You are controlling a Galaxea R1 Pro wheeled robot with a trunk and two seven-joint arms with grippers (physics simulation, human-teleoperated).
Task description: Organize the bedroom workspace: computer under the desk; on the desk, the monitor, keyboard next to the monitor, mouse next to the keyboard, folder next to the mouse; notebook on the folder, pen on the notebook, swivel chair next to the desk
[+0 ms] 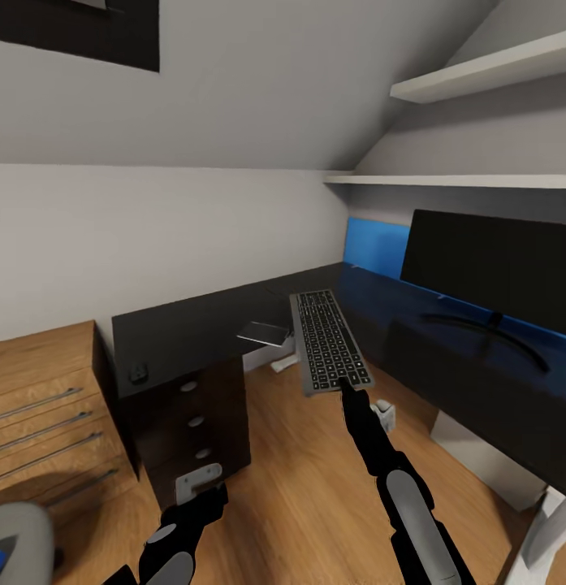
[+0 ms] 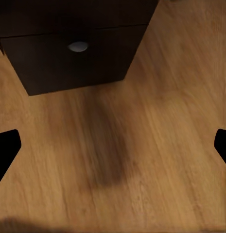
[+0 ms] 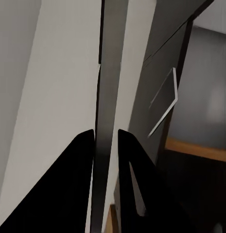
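Head view, step: the right gripper (image 1: 346,383) held the keyboard (image 1: 327,340) by its near short edge, raised level in the air beside the desk (image 1: 193,329); judged, this was the carry toward the monitor.
Head view, next move: it would call for swinging the keyboard over the glossy black tabletop in front of the monitor (image 1: 494,268) and lowering it flat before release.
Head view, other task things: a small black mouse (image 1: 138,374) sat on the tabletop above the drawer unit (image 1: 193,422); the flat grey notebook (image 1: 265,332) lay on the tabletop just beside the keyboard's far end.
Head view, surroundings: a light wooden drawer chest (image 1: 47,414) stood beside the drawer unit; the floor (image 1: 315,487) was warm wood plank.
Head view, left gripper (image 1: 201,487): low, near the drawer unit's base.
Left wrist view: two dark fingers (image 2: 7,148) stood wide apart, holding nothing, over the floor (image 2: 142,145), with a pale round knob (image 2: 78,46) on the matte dark drawer front.
Right wrist view: the fingers (image 3: 81,160) were narrow, clamped on the keyboard's (image 3: 107,121) slim edge.
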